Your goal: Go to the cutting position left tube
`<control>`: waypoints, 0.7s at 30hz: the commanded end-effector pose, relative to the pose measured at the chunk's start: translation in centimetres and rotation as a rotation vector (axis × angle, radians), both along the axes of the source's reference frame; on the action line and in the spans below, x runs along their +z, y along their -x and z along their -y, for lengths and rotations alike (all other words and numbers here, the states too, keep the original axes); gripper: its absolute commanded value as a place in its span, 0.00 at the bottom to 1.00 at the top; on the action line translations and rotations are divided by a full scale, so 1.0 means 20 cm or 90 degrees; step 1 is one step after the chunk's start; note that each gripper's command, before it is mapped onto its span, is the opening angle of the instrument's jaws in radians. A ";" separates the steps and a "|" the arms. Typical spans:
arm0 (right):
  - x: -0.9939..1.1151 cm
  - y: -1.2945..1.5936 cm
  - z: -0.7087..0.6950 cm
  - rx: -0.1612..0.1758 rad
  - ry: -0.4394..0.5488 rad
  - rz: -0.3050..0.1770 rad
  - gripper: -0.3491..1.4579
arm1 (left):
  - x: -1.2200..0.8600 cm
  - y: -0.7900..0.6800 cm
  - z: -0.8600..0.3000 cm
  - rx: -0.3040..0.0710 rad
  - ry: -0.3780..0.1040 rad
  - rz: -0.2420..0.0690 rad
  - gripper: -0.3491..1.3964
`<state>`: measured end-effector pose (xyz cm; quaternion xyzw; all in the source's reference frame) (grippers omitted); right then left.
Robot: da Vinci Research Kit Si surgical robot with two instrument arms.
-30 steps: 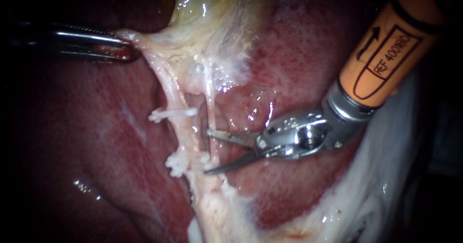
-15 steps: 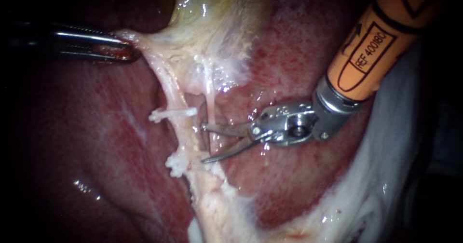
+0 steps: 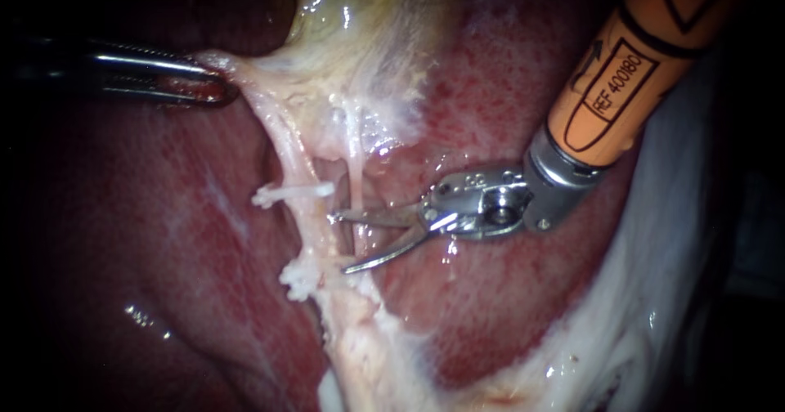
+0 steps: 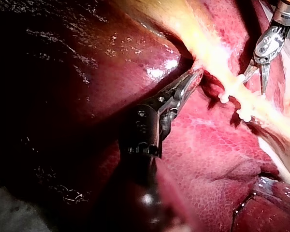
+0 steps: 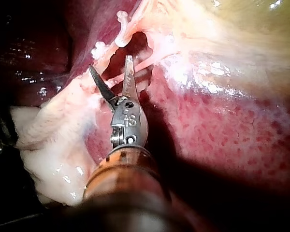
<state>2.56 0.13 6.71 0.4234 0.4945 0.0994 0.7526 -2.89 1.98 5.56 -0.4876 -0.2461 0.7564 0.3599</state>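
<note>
The left tube runs pale down the middle, with one white clip above and another clip below. The thin right tube hangs just beside it. My right instrument comes in from the upper right on an orange shaft, its blades open. They straddle the thin right tube, and the upper tip touches the left tube between the clips. In the right wrist view the open blades have a pale strand between them. My left instrument is shut on pale tissue below the gallbladder and holds it taut.
Red liver lies behind and on both sides of the tubes. White fatty tissue runs along the lower right. In the left wrist view the left instrument grips the pale band, with the right instrument beyond the clips.
My right instrument has moved left and slightly up against the tissue. Its open blades now reach the left tube between the clips. The left instrument has stayed still.
</note>
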 end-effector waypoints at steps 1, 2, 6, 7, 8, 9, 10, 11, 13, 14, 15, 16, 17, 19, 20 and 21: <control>-0.001 -0.002 0.000 0.003 -0.003 -0.001 0.98 | 0.000 0.000 0.000 0.000 0.000 0.000 0.00; -0.001 -0.003 0.001 0.003 -0.007 -0.003 0.98 | 0.000 0.000 0.000 0.000 0.000 0.000 0.00; -0.003 -0.009 0.001 0.010 -0.016 -0.014 0.98 | 0.000 0.000 0.000 0.000 0.000 0.000 0.00; -0.004 -0.010 0.002 0.011 -0.016 -0.015 0.98 | 0.000 0.000 0.000 0.000 0.000 0.000 0.00; -0.004 -0.012 0.002 0.012 -0.020 -0.015 0.98 | 0.000 0.000 0.000 0.000 0.000 0.000 0.00; -0.005 -0.013 0.002 0.012 -0.020 -0.015 0.98 | 0.000 0.000 0.000 0.000 0.000 0.000 0.00; -0.005 -0.014 0.002 0.013 -0.021 -0.017 0.98 | 0.000 0.000 0.000 0.000 0.000 0.000 0.00; -0.005 -0.016 0.002 0.013 -0.021 -0.017 0.98 | 0.000 0.000 0.000 0.000 0.000 0.000 0.00; -0.005 -0.019 0.002 0.016 -0.022 -0.019 0.98 | 0.000 0.000 0.000 0.000 0.000 0.000 0.00; -0.005 -0.021 0.001 0.020 -0.023 -0.021 0.98 | 0.000 0.000 0.000 0.000 0.000 0.000 0.00; -0.005 -0.022 0.001 0.023 -0.024 -0.024 0.98 | 0.000 0.000 0.000 0.000 0.000 0.000 0.00; -0.005 -0.024 0.001 0.022 -0.025 -0.024 0.98 | 0.000 0.000 0.000 0.000 0.000 0.000 0.00; -0.005 -0.026 0.001 0.023 -0.027 -0.027 0.98 | 0.000 0.000 0.000 0.000 0.000 0.000 0.00; -0.005 -0.029 0.000 0.025 -0.031 -0.028 0.98 | 0.000 0.000 0.000 0.000 0.000 0.000 0.00; -0.005 -0.031 0.000 0.026 -0.032 -0.032 0.98 | 0.000 0.000 0.000 0.000 0.000 0.000 0.00; -0.005 -0.032 0.000 0.027 -0.034 -0.035 0.98 | 0.000 0.000 0.000 0.000 0.000 0.000 0.00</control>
